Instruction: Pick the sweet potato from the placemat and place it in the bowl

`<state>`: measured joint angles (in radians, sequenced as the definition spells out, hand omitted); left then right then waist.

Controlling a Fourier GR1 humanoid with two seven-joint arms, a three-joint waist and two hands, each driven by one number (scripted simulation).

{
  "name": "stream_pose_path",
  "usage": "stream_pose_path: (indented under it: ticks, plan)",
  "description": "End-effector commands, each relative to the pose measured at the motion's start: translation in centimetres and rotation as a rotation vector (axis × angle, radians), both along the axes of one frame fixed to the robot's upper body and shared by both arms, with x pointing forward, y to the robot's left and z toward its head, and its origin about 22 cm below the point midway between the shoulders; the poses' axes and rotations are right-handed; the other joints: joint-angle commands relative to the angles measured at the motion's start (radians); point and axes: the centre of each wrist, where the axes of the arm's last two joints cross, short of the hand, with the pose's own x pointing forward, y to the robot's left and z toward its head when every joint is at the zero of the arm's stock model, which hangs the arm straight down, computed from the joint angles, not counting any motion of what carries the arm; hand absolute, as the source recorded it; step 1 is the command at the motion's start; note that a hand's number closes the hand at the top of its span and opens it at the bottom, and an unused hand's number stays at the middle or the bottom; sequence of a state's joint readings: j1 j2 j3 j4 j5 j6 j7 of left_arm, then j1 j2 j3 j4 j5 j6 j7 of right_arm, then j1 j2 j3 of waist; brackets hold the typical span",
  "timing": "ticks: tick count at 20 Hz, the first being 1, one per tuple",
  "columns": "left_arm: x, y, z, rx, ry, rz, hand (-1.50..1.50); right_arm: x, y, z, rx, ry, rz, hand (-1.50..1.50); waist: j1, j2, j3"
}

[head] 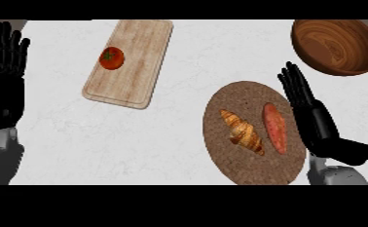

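Resting open at far left, fingers up: left hand (13,70), idle. Next, tomato (111,58) on board (129,65), not needed. Then croissant (242,132) and sweet potato (274,127) side by side on placemat (237,167). Just right, right hand (313,111), fingers straight, released, likely lined up to grasp. Top right, bowl (332,46) awaiting potato.
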<state>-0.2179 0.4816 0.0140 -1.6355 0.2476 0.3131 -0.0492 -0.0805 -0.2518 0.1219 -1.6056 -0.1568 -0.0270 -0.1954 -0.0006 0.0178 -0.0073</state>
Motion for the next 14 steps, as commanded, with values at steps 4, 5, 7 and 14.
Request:
stream_pose_path:
  ticks: [4,5,7,14]
  plan:
    - [-1.1,-4.5,-5.2,-0.036,0.203,-0.128,0.0,-1.7,0.9,-2.2,-0.206,0.266,0.199,1.5,-0.007,-0.016,0.006]
    - [-1.0,-6.0,-6.7,-0.032,0.244,-0.159,0.0,-0.5,1.2,-1.2,-0.266,0.317,0.237,1.5,-0.009,-0.01,0.005]
    - [-1.0,-5.1,-6.1,-0.051,0.276,-0.162,0.0,0.8,-4.3,3.0,-0.789,0.073,0.074,1.5,-0.026,-0.032,-0.024]
    - [-2.2,-8.6,-8.7,-0.078,0.335,-0.211,0.0,-6.1,1.1,-4.7,-0.088,-0.05,-0.245,-1.5,-0.018,-0.02,0.008]
